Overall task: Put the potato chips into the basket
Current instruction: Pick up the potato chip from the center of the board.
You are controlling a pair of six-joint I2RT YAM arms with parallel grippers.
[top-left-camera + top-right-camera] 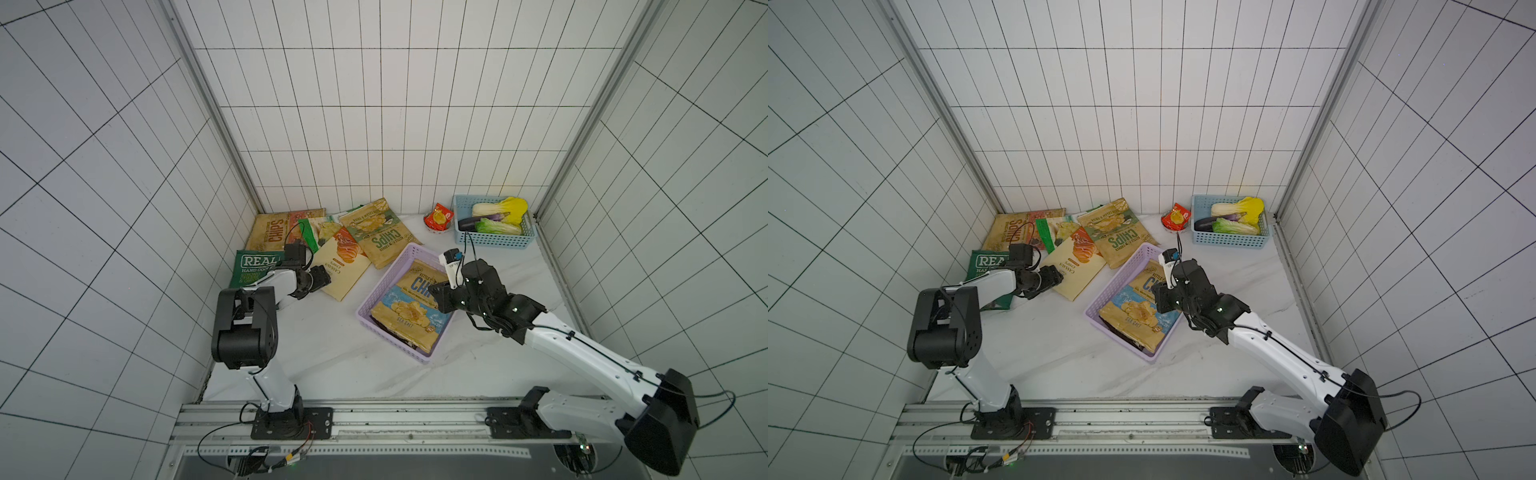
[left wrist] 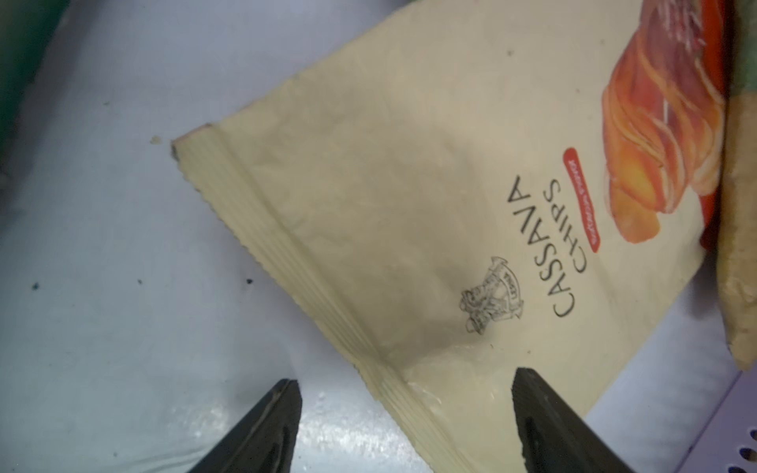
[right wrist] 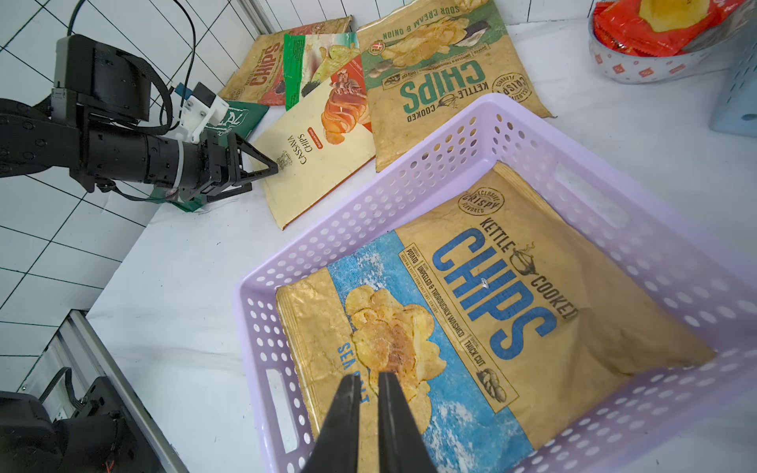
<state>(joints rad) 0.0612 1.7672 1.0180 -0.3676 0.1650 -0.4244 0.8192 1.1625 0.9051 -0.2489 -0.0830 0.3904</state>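
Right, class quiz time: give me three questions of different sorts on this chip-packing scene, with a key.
1. True or false: the sea salt Kettle Chips bag lies inside the lilac basket.
2. The left gripper, at the cassava chips bag's sealed edge, is: A) open B) shut on the bag C) out of view.
3. Fill in: the light blue basket holds ______, not chips.
Key: 1 true; 2 A; 3 vegetables.
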